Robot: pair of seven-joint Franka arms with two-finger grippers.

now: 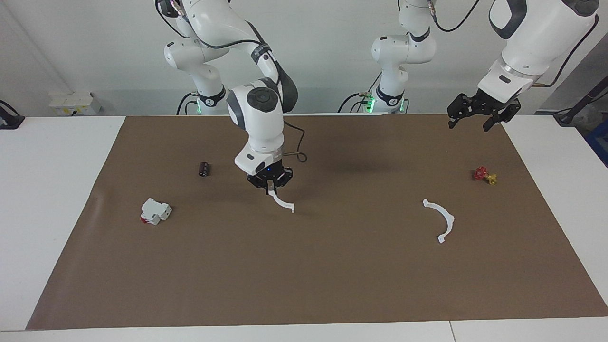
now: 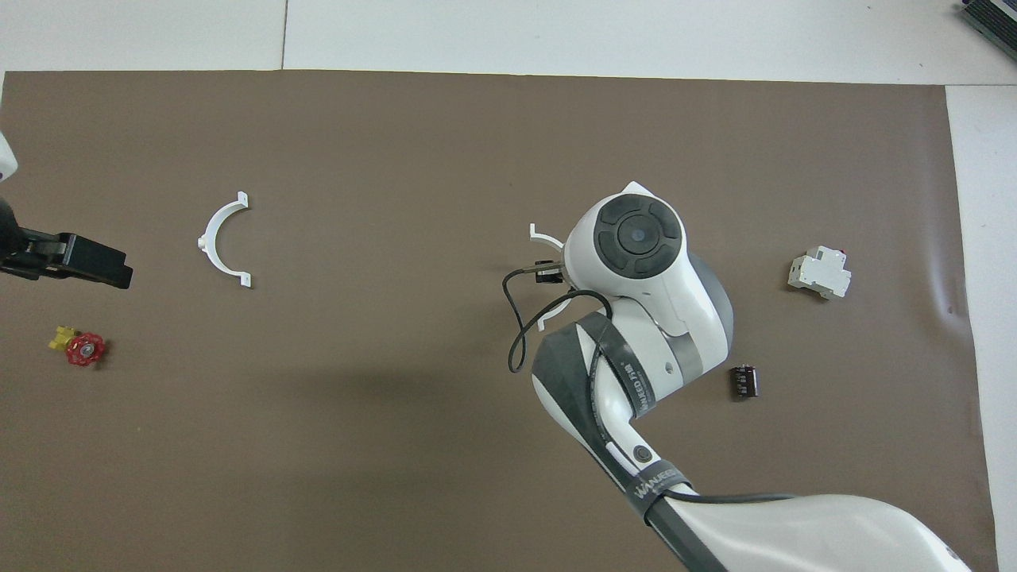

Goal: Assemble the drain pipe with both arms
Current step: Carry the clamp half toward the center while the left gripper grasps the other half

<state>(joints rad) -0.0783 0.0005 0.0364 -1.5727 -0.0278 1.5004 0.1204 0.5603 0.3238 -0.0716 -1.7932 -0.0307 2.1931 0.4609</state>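
One thin white half-ring arc (image 1: 283, 202), judged light, stiff and slippery, is pinched mid-curve by the right gripper (image 1: 270, 189) over the mat's middle, while the other arc (image 1: 440, 220), best taken mid-curve, lies below the spread left gripper (image 1: 475, 116).

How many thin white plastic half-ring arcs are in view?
2: one thin white plastic half-ring arc hangs from the right gripper above mid-mat; the other arc lies flat toward the left arm's end.

Wall (image 1: 308, 52): plain, pale, evenly lit.
Table (image 1: 47, 213): white, covered by a brown mat (image 1: 332, 275).
Wall box (image 1: 71, 102): white, mounted low.
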